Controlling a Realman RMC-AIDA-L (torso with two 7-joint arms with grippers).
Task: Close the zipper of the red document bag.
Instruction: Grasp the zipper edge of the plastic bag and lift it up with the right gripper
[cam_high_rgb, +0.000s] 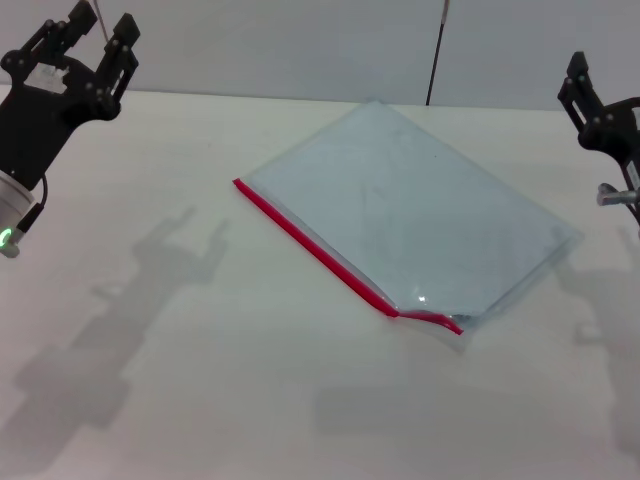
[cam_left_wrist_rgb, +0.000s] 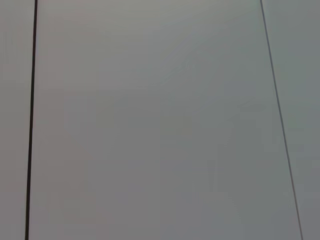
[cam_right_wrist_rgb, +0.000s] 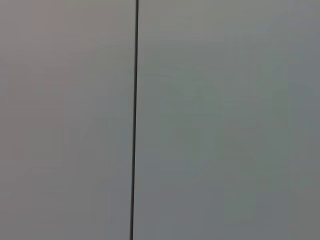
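1. White table, broad flat matte top: smooth, w/ nothing to brace against. Risk: a one-sided pull along the strip could slide the whole pouch instead of closing it.
2. Red document bag, large flat pouch of translucent pale-blue plastic: lies at an angle mid-table, centre to right, one corner at the far edge. The near-right corner looks lifted and buckled; thin film may crumple if pinched there.
3. Left gripper, black, two-fingered, raised at far left, well apart from the bag: fingers spread, holding nothing. Long reach to the strip, so a misjudged descent could land on the film rather than the edge.
4. Right gripper, black, at the far right edge, mostly cut off: fingers are apart. Both wrist views show only blank wall.
5. Zipper, thin bright-red plastic strip along the bag's near-left long edge, running from far left to near right: bends at its near-right end. Slider too small to make out; grabbing the wrong end probably closes nothing.
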